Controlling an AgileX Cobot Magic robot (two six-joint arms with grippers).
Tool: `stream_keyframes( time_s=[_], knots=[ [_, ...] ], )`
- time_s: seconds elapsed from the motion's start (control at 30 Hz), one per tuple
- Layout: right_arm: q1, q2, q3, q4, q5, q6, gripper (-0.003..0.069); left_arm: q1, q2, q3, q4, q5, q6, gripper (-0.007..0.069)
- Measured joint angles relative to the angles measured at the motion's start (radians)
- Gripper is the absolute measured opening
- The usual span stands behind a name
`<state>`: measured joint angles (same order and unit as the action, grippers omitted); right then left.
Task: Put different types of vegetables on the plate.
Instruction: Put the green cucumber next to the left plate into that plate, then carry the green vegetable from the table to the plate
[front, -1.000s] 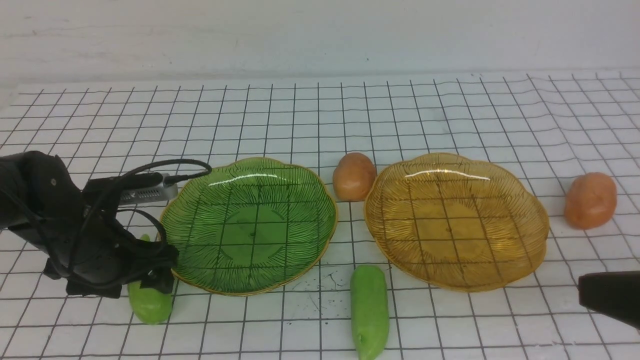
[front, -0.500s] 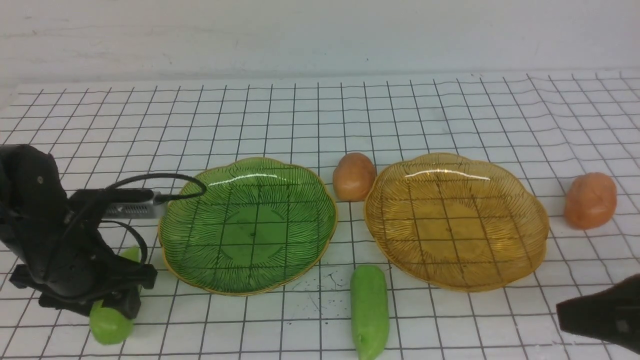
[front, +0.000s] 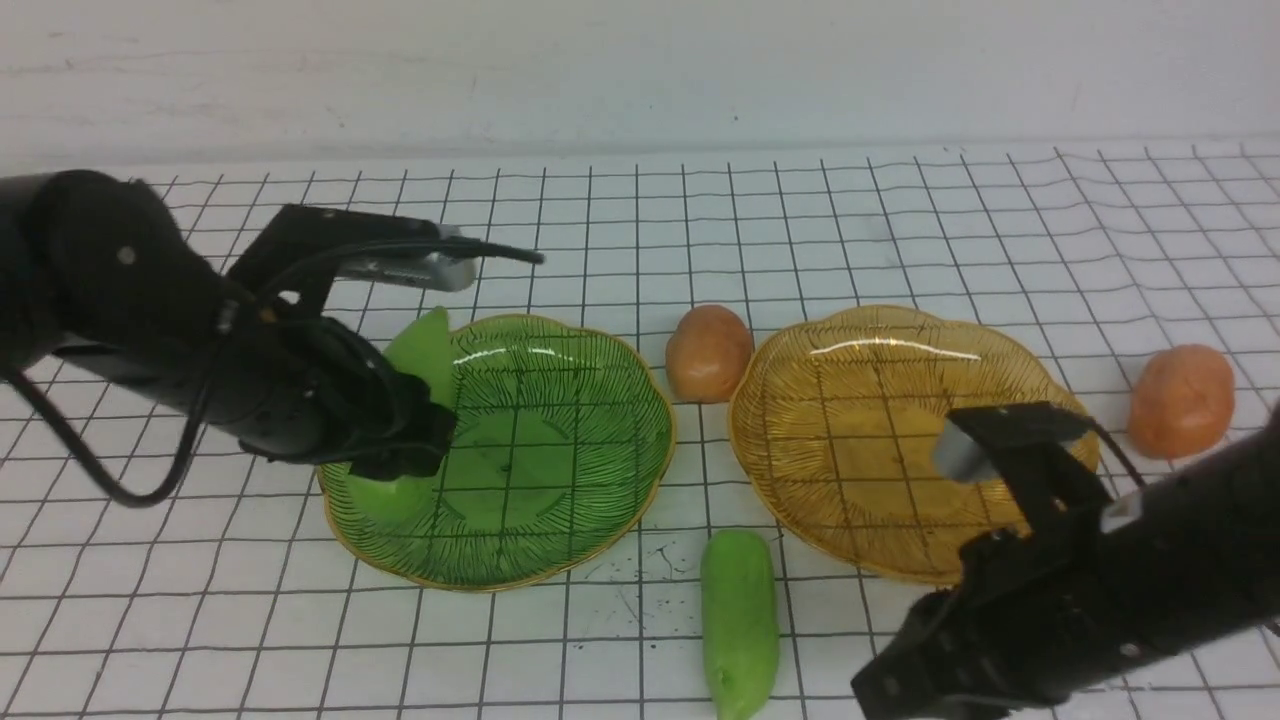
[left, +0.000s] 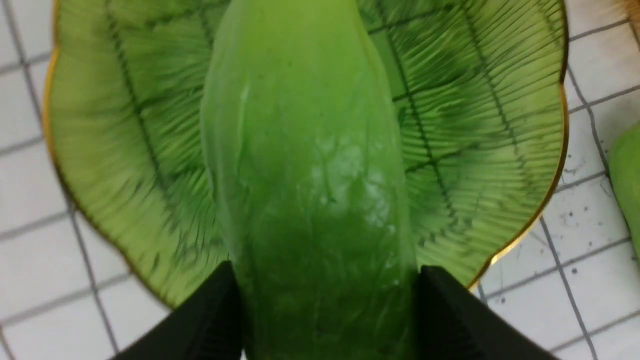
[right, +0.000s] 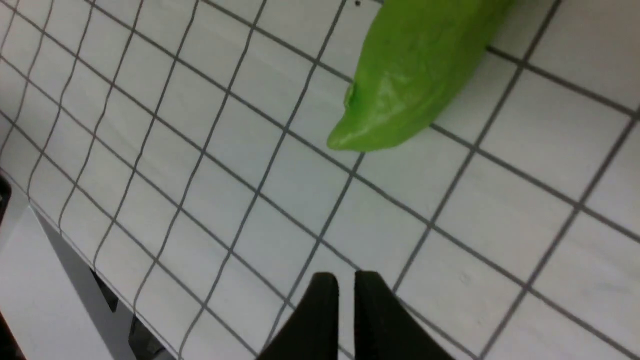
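Left wrist, L hand (left: 326, 285) grips pod (left: 300, 150), over green plate (left: 480, 120)

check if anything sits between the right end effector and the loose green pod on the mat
Nothing visible does. In the right wrist view only bare grid mat lies between the right end effector and the green pod, at its pointed end.

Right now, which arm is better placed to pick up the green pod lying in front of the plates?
Right. The right hand hovers empty near that pod; the left hand holds the other pod over the green plate.
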<state>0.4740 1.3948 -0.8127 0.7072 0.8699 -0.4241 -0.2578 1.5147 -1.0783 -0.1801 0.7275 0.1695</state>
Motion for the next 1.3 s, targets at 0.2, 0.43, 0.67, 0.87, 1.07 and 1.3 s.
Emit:
stream_keyframes(
  time_s=[0.2, 0.43, 0.67, 0.87, 1.07, 1.3],
  knots=[
    [0.027, 0.156, -0.109, -0.073, -0.010, 0.115, 0.0225, -0.019, 0.132, -0.119, 0.039, 0.002, -0.012, 0.0386],
    [0.030, 0.302, -0.217, -0.075, -0.046, 0.194, 0.0512, -0.022, 0.207, -0.155, 0.060, 0.004, -0.052, 0.0584],
    [0.042, 0.448, -0.291, -0.066, -0.054, 0.209, 0.0626, -0.022, 0.208, -0.182, 0.074, 0.066, -0.084, 0.0640],
    [0.041, 0.489, -0.316, -0.072, -0.048, 0.208, 0.0398, -0.022, 0.181, -0.251, 0.104, 0.247, -0.106, 0.0269],
    [-0.004, 0.380, -0.316, -0.072, 0.062, 0.208, 0.0398, -0.022, 0.023, -0.258, 0.116, 0.315, -0.106, 0.0006],
    [0.051, 0.354, -0.461, 0.070, -0.035, 0.109, 0.0398, -0.024, -0.115, -0.260, 0.055, 0.322, -0.100, -0.0008]
  ],
)
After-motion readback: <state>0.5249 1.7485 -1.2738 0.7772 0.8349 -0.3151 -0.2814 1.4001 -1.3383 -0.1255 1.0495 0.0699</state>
